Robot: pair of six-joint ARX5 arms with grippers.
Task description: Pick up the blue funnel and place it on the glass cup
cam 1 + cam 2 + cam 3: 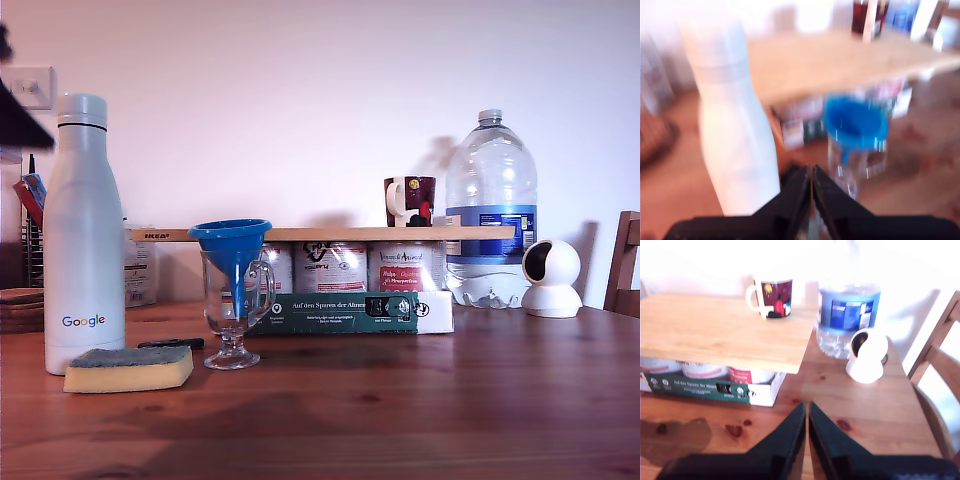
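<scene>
The blue funnel [231, 240] sits upright in the glass cup [235, 300], its spout hanging down inside the glass. The cup stands on the wooden table, left of centre in the exterior view. The first wrist view is blurred. In it my first gripper [811, 172] is shut and empty, above and short of the funnel [855, 122] and cup [855, 165]. My second gripper [806, 410] is also shut and empty, over bare table near the board's end. A dark blurred arm part [20, 120] shows at the exterior view's upper left edge.
A white Google bottle [83, 235] and a sponge [130, 368] stand just left of the cup in the exterior view. Behind it a wooden board [320, 233] rests on cans and carries a dark red mug [411, 201]. A water bottle [490, 210], white round camera [551, 278] and chair [625, 260] are at the right.
</scene>
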